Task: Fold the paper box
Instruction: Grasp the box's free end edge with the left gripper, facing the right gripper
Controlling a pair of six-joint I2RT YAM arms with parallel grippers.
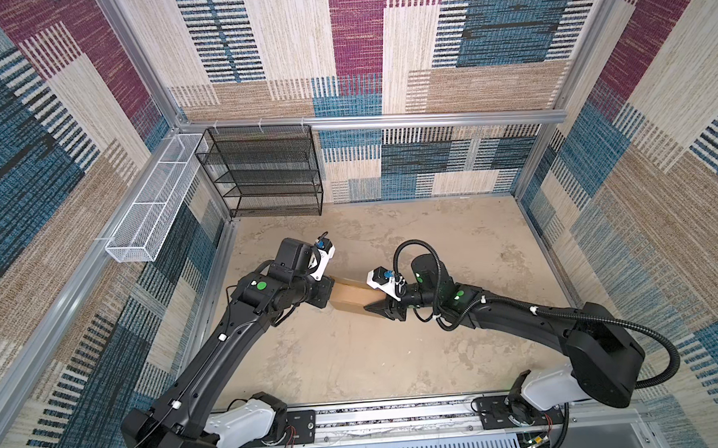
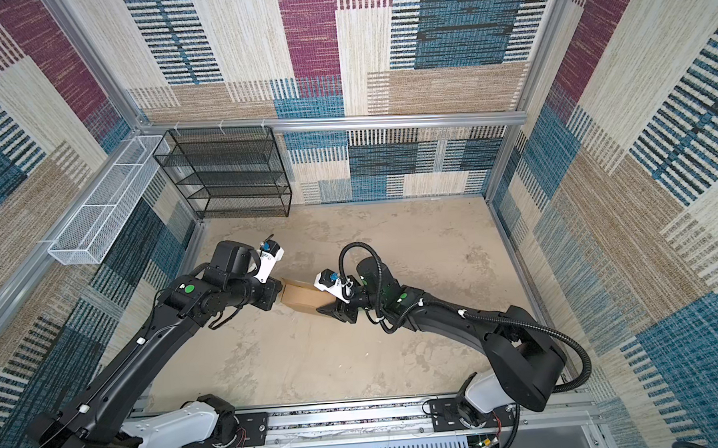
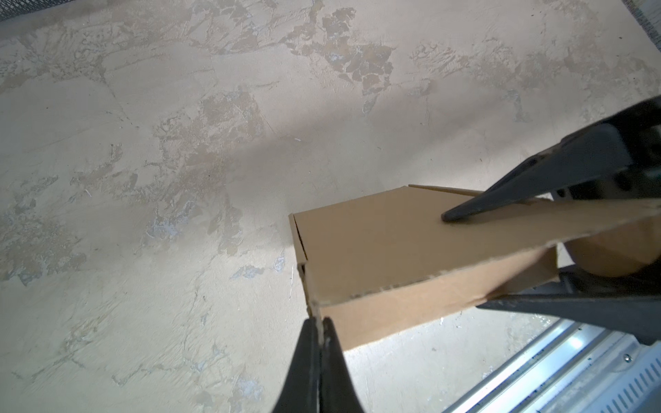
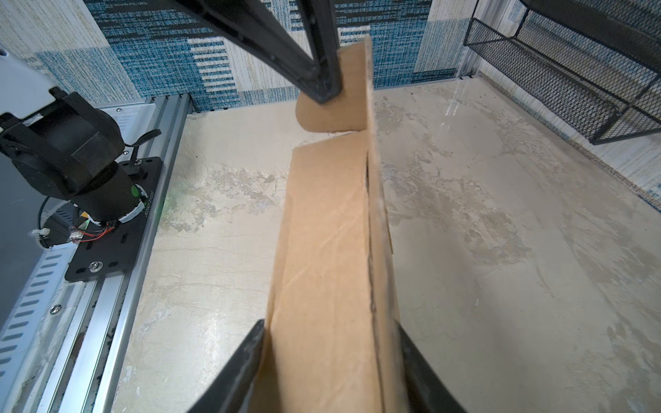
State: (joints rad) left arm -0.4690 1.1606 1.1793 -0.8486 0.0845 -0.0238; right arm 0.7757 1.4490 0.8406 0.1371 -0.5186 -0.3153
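Brown box [image 3: 393,250]: left tool [image 3: 319,327] pinches, right tool [image 4: 329,323] clamps.

Top views are aimed down from overhead; the paper box [image 3: 393,250] [image 4: 322,268] is framed close up by both wrist views

Beige, mottled table [image 1: 396,356] with worn darker patches. A black mesh rack [image 1: 263,171] sits at its far left corner. The box [image 1: 350,296] mid-table does not touch it.

No legible txt; tiny label [image 4: 147,209] on arm base [image 4: 103,198] unreadable.
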